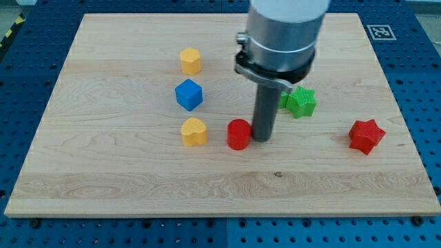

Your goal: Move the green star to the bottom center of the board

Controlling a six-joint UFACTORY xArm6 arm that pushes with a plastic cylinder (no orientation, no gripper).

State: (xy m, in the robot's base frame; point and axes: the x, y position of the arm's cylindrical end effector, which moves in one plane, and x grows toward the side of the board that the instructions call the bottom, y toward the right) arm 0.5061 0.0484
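Wooden board (138, 172) lies flat on a blue perforated desk (21, 69). At least seven blocks are present on the board.

Green star (300, 102): right of centre, mid-depth, in full view. It is not at the near centre of the board.

Rod: descends from a grey cylindrical mount (284, 34) at the far centre. My tip (262, 140) rests on the board just beside the right side of the red cylinder (238, 134); whether they touch cannot be determined. The tip sits nearer than, and left of, the green star, with a clear gap between them.

No claw is fitted, so no released or clenched state applies.

Other blocks: a red star (365, 136) well to the right; a yellow heart-like block (194, 131) left of the red cylinder; a blue cube (189, 94) just beyond it; a yellow hexagonal block (191, 60) farther still; a green block just left of the green star, partly hidden by the rod.
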